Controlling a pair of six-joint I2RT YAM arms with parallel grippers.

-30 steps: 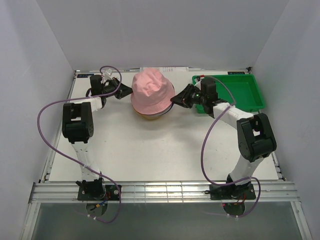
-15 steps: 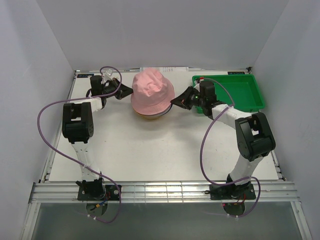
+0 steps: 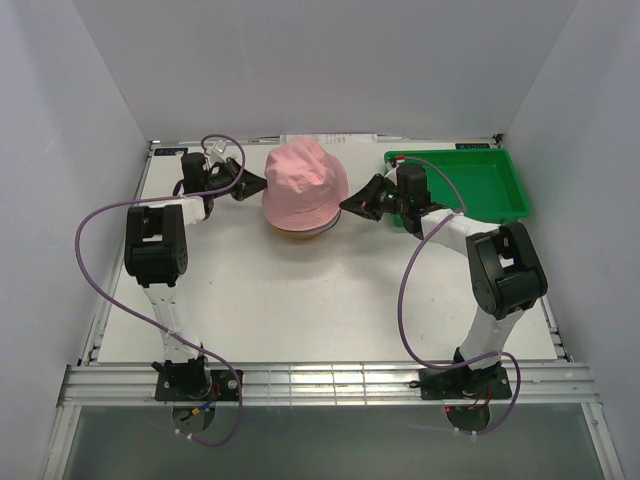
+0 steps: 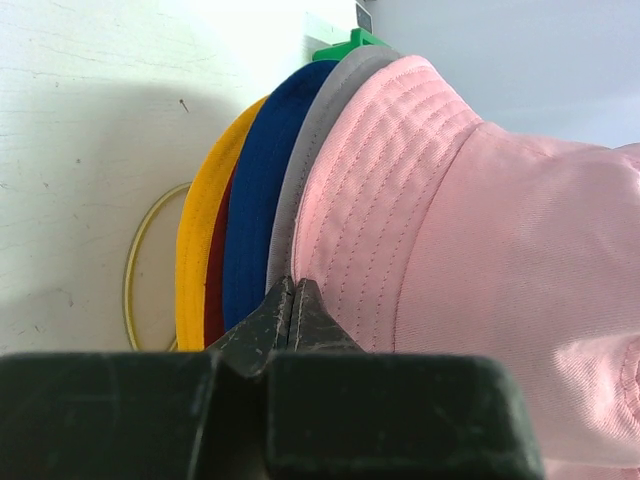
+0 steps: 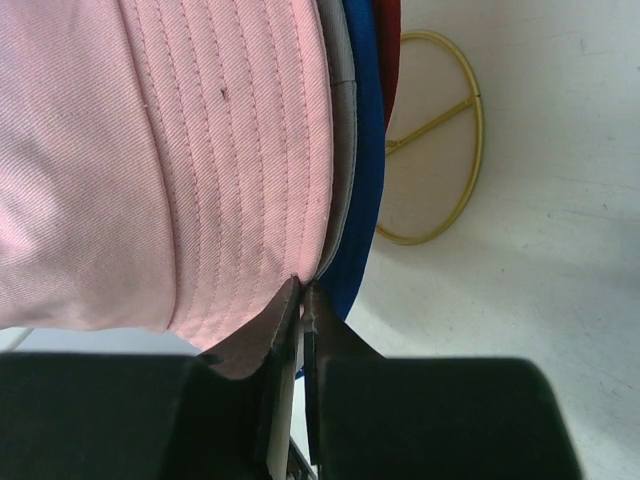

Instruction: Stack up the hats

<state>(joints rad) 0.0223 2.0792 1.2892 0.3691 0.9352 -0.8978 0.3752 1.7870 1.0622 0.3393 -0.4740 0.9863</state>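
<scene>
Pink hat (image 3: 305, 180) tops the pile at the far middle of the desk (image 3: 300, 300), other hats (image 4: 255, 200) nested beneath. Left fingers (image 4: 262, 322) clenched, tips against its brim; right fingers (image 5: 338, 345) clenched at the opposite brim. Cloth caught between them? Can't tell.

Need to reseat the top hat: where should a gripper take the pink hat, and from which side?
Pinch the pink hat by its brim edge, coming in level from either side. The crown is a broad soft dome, likely too wide for the jaws; the brim is a thin flap lying over the grey hat's brim.
</scene>
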